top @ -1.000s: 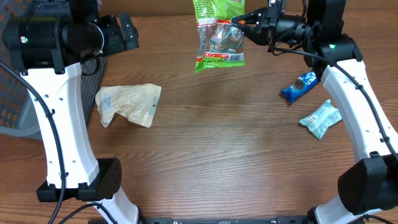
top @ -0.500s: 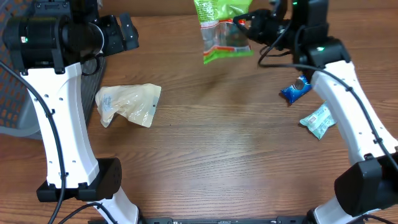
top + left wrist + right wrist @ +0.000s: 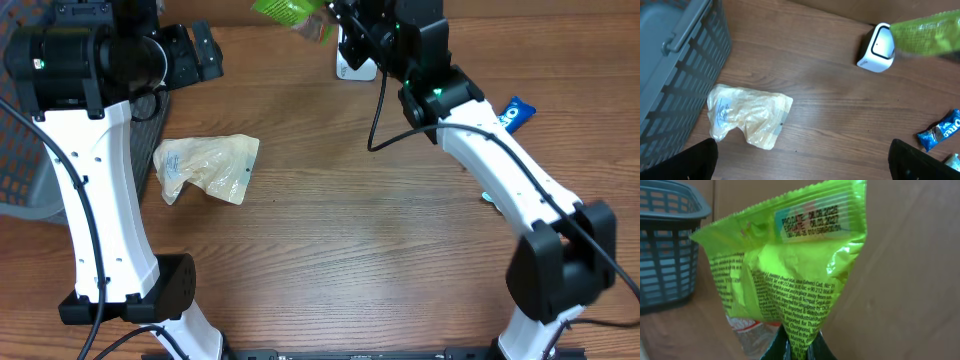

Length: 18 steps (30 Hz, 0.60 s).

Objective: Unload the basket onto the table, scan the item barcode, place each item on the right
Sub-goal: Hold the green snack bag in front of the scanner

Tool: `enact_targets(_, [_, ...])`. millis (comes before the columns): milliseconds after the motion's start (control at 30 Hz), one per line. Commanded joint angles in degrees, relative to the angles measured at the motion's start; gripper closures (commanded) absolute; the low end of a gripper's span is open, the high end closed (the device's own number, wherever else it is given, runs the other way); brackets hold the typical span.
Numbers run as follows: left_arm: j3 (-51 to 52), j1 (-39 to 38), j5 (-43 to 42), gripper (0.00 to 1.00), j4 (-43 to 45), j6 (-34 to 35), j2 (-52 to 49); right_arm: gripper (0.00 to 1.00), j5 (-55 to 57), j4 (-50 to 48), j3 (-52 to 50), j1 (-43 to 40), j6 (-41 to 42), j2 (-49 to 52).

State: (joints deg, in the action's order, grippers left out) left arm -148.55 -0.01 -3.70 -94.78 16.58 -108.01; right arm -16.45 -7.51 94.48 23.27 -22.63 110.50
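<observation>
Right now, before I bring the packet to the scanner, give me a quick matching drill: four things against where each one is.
Things: A green packet; B white scanner; C pale bag; D blue wrapper.
Places: 1 lying near the basket; 2 lying beside the right arm; 3 pinched in the shut right gripper; 4 at the far edge of the table.
Pairs: A-3, B-4, C-1, D-2.
</observation>
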Motion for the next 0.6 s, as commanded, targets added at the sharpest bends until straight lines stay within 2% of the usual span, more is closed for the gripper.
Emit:
enact_targets(0, [-0.7,-0.2,-0.4,0.0,0.1,0.8,0.3,0.96,-13.5,-8.1,0.8,-3.9,-4.9,4.1])
enact_targets(100, [-0.7,-0.2,-0.4,0.0,0.1,0.8,0.3,0.96,-23.7,-17.3,0.8,-6.2,-4.1,8.6])
enact_targets(400, [-0.7,-0.4,-0.4,0.0,0.1,0.8,0.3,0.96,-38.7,-39.9,0.9,-11.1,8.1,18.4])
enact_targets(567, [-0.7,-0.4,-0.4,0.0,0.1,0.8,0.3,0.96,-42.5,-43.6,1.1,-11.3,8.1,21.5])
